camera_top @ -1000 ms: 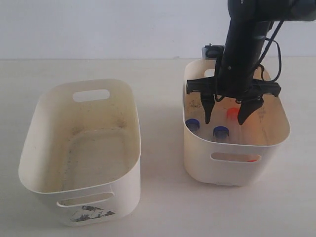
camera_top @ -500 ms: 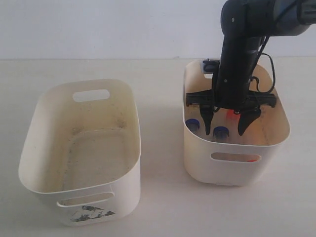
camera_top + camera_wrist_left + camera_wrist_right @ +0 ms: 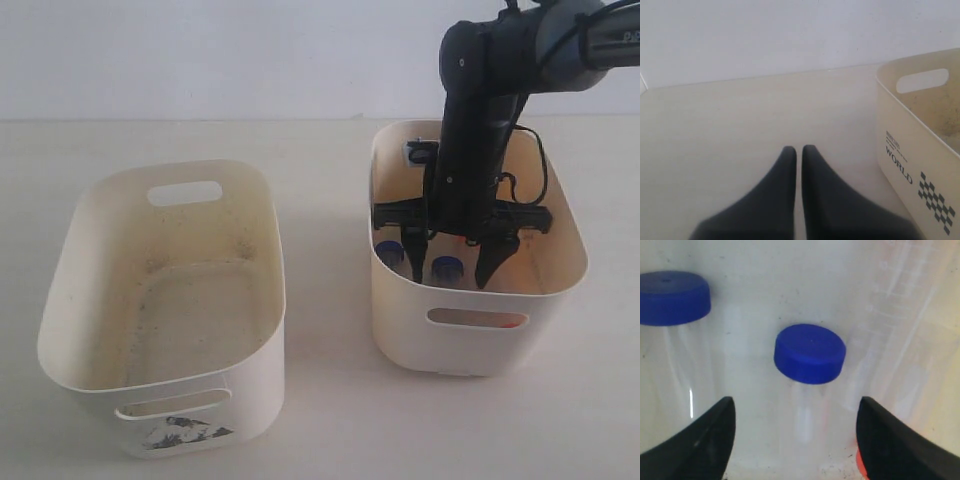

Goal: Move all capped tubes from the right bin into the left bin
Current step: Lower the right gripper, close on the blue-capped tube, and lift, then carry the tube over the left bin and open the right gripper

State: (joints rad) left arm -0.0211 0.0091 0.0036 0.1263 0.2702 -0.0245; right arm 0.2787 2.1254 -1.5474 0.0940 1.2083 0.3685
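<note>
Right pincer point(image 3: 449, 271): we see it low inside the right bin point(image 3: 478, 340), jaws wide open and pointing down. It holds nothing.
Why open: in the right wrist view one blue-capped tube point(image 3: 809, 354) lies between the two fingers point(image 3: 700, 445), so we judge the jaws are spread to take this tube from both sides.
Tubes: all are in the right bin. In the exterior view we see two blue caps point(image 3: 447, 268) near the front wall. A second blue cap point(image 3: 673, 297) shows in the right wrist view, apart from the first. An orange-red piece point(image 3: 861, 464) shows just beside one finger; we think it is another cap, but we cannot tell for sure.
Left bin point(image 3: 165, 400): we see no tube in it. It stands on the tabletop point(image 3: 320, 420), well apart from the right bin.
Left pincer point(image 3: 796, 152): closed, with only a thin gap between the fingers, and it grips nothing. It points over the bare tabletop beside the left bin.
Progress: we judge the task is at its start, no tube moved yet.
Risk: the tubes lie near each other, so a finger may push a neighbour aside.
</note>
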